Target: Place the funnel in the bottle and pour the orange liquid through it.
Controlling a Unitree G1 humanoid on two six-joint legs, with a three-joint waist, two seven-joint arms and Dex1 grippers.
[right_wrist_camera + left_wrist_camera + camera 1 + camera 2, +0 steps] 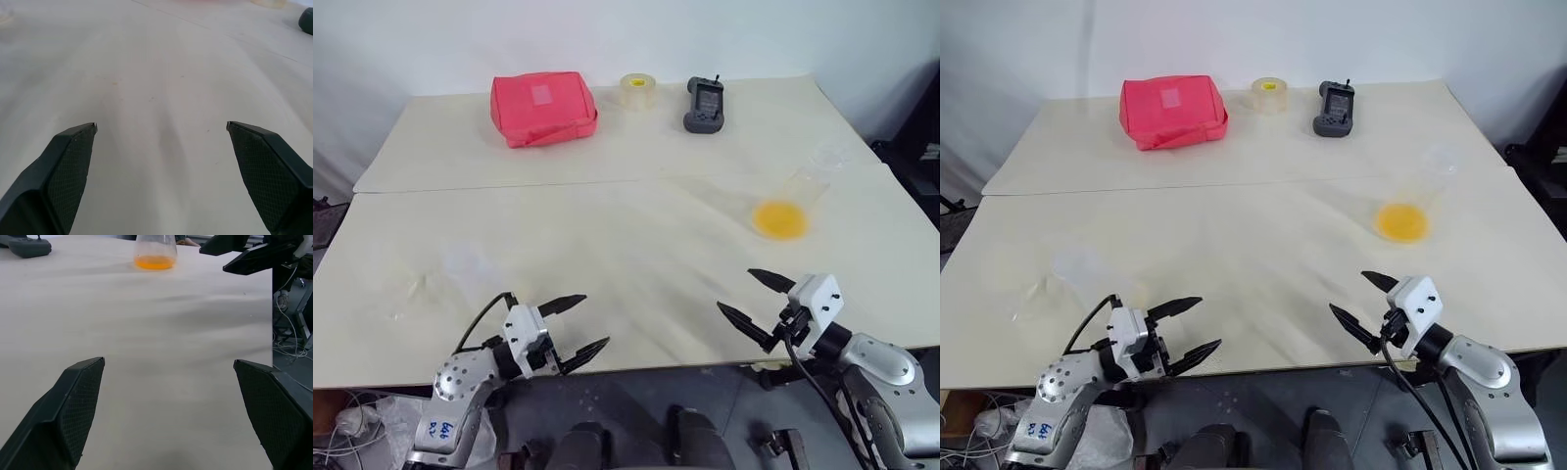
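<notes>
Grippers, left (576,328) and right (756,301), both spread wide, empty; your flask (793,201) with orange liquid (779,218) stands well beyond the right one.

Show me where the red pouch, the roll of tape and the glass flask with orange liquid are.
red pouch (543,108), left eye view, middle of its top face.
roll of tape (637,91), left eye view, its side wall.
glass flask (803,186), left eye view, clear wall above the liquid.

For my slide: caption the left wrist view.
Open left hand faces flask of orange liquid across the table.
</notes>
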